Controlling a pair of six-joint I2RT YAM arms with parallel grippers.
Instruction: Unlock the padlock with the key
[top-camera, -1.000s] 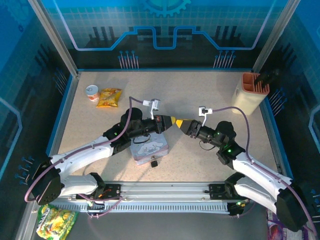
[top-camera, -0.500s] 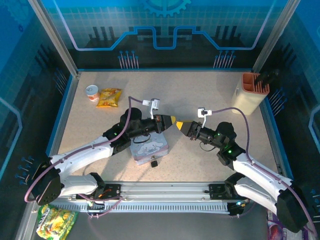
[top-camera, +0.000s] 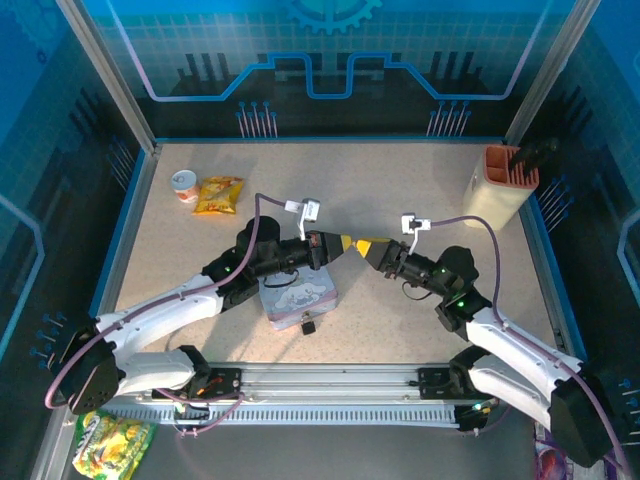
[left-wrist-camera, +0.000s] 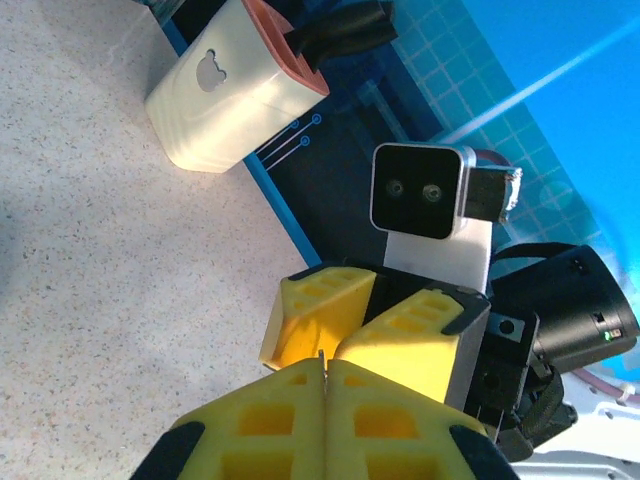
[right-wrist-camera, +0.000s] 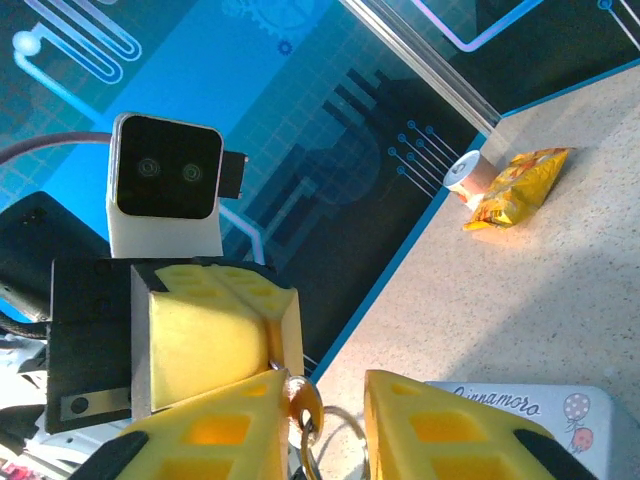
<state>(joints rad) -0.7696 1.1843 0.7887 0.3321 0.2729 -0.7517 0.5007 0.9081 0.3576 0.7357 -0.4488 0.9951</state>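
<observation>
- The key (left-wrist-camera: 322, 357) is a small shiny piece poking out between the left gripper's (top-camera: 346, 242) fingers. They are pressed together on it, up in the air over the middle of the worktop (top-camera: 430, 200).
- The right gripper (top-camera: 364, 244) meets it tip to tip with its fingers spread a little. Thin wire rings (right-wrist-camera: 338, 440) hang in the gap; I can't tell whether they touch either finger.
- What I take for the padlock (top-camera: 308, 326) lies on the worktop against the near edge of the pale tin (top-camera: 298, 292), below both arms.
- Both pieces look like stiff, light, slick metal. The key wants pinching flat across its head, and the padlock by its dark body, with the shackle left free. So small a lock will likely skate or twist unless one gripper pins it.
- There is room to move: the worktop right of the tin is bare. The beige holder (top-camera: 498, 185) and the snack packet (top-camera: 218, 194) sit well apart at the far corners. The tin's wall crowds the lock on its far side.
</observation>
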